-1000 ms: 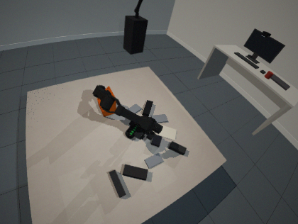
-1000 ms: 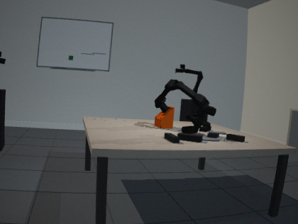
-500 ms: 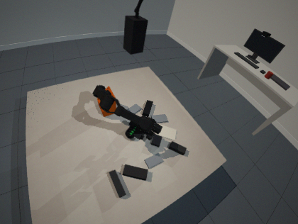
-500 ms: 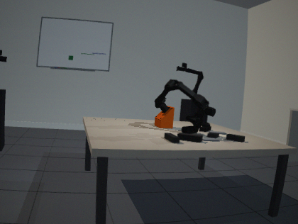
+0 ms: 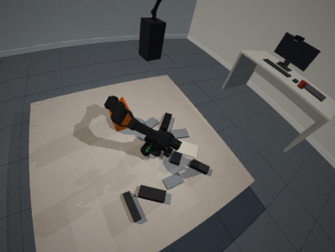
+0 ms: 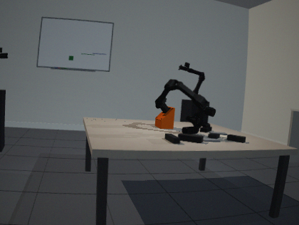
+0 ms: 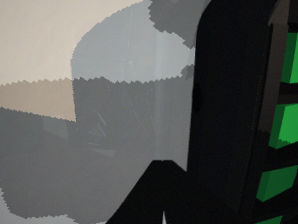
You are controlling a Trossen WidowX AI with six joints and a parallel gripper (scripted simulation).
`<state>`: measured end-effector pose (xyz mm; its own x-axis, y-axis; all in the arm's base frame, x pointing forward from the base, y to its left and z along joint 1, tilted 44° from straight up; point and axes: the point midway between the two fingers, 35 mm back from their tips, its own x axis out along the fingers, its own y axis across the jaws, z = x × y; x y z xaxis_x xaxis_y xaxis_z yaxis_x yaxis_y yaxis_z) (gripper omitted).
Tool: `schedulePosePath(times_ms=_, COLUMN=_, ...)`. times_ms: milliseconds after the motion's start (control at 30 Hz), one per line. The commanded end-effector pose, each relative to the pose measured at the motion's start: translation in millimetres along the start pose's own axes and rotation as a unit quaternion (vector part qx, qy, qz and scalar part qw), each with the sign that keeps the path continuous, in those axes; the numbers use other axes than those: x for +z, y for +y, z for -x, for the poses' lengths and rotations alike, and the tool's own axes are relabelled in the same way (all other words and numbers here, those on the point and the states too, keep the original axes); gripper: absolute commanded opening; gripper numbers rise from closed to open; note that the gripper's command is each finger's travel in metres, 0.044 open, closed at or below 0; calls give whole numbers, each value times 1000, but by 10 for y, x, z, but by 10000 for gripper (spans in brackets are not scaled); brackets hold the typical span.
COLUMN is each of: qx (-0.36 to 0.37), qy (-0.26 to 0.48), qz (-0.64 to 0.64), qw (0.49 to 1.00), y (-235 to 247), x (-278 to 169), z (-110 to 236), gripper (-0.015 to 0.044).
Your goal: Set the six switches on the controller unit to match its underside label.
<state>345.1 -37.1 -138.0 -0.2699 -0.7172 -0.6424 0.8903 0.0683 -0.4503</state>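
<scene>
The WidowX arm [image 5: 149, 130] [image 6: 190, 93] reaches out from its orange base [image 5: 126, 120] [image 6: 167, 121] and bends down over the pale bench [image 5: 72, 207] [image 6: 124, 143]. Its gripper [image 5: 159, 150] [image 6: 193, 124] [image 7: 161, 169] is closed, the fingertips together with nothing seen between them, right beside the dark grey controller unit [image 5: 145, 151] [image 6: 190, 130] [image 7: 220, 100]; whether they touch it cannot be told. The unit lies on the bench among the other modules, its switch face up, and green rocker ends [image 5: 149, 148] [image 7: 284, 127] show along it in the top and wrist views. The wrist view cuts off the unit's right side, so the full row and each switch's setting cannot be read; the underside label is out of sight. A cream block [image 5: 188, 149] and a small dark block [image 5: 175, 158] lie near the gripper, with another dark module [image 5: 199, 167] a little beyond. A flat grey plate [image 5: 173, 181] lies between that group and two long dark modules, one broad [image 5: 152, 194] [image 6: 191, 137], one narrow [image 5: 132, 206] [image 6: 172, 138].
</scene>
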Motion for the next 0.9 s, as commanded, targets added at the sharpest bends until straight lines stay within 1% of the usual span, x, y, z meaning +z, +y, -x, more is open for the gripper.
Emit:
schedulePosePath(times_ms=0, qx=-7, qy=-1, qz=8, qw=1000, y=-90, x=-9, z=-34, gripper=0)
schedulePosePath(times_ms=500, qx=-7, qy=-1, qz=8, qw=1000, y=-271, x=-8, z=-72, gripper=0)
schedulePosePath(times_ms=533, qx=6, qy=-1, qz=-3, qw=1000, y=-139, x=13, z=16, gripper=0)
schedulePosePath(times_ms=600, qx=3, qy=0, qz=0, qw=1000, y=-104, x=7, z=133, gripper=0)
schedulePosePath(times_ms=700, qx=-4, qy=0, qz=6, qw=1000, y=-50, x=-9, z=407, gripper=0)
schedulePosePath(times_ms=767, qx=-6, qy=0, qz=8, qw=1000, y=-43, x=-13, z=469, gripper=0)
schedulePosePath(times_ms=867, qx=-6, qy=0, qz=8, qw=1000, y=-43, x=-13, z=469, gripper=0)
